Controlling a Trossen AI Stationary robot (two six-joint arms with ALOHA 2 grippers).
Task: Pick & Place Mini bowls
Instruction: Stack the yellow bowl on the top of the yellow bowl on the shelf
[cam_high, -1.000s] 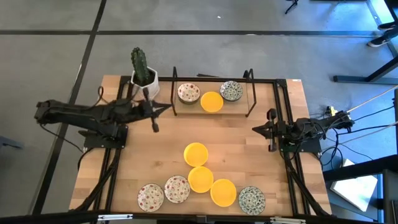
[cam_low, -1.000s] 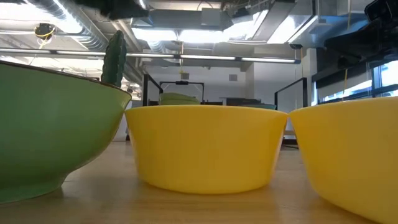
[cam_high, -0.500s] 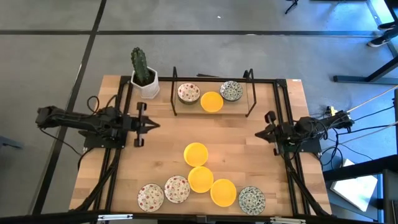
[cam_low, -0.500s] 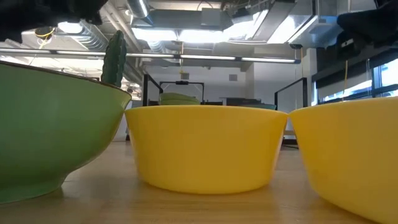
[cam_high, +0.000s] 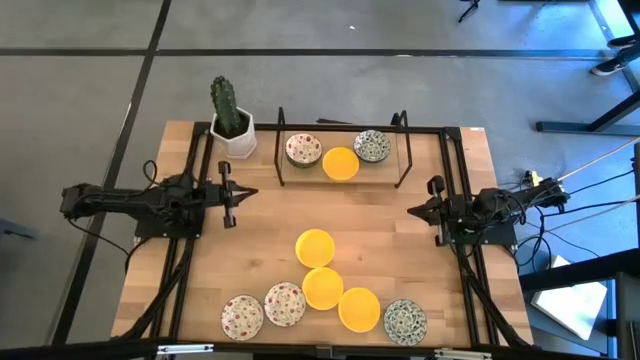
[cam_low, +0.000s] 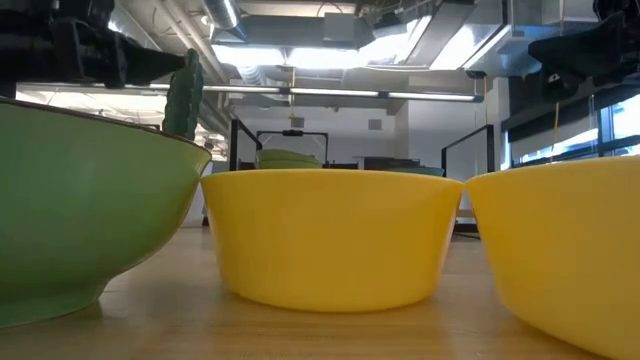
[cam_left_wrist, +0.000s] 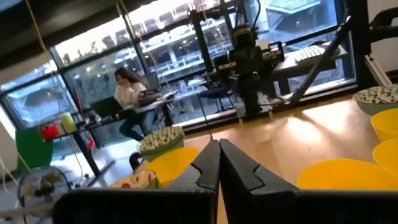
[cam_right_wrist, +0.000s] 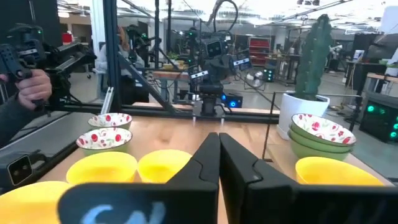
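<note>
Bowls sit untouched mid-frame as your left tool has swung back to the left edge, both tools clenched and empty; picking can begin.

High view: straight down from above, whole tabletop in frame with floor on every side but the near one. Low view: at tabletop height by the near edge, facing level across to the far edge and the room, pressed close against the yellow mini bowls, which fill about a quarter of the frame. Left wrist view: from the left edge, facing across the wood past the left gripper toward the right arm. Right wrist view: from the right edge, facing the opposite way past the right gripper toward the left arm. Shared by all four: yellow bowls at mid-table; cactus shared by high, low and right wrist views.
</note>
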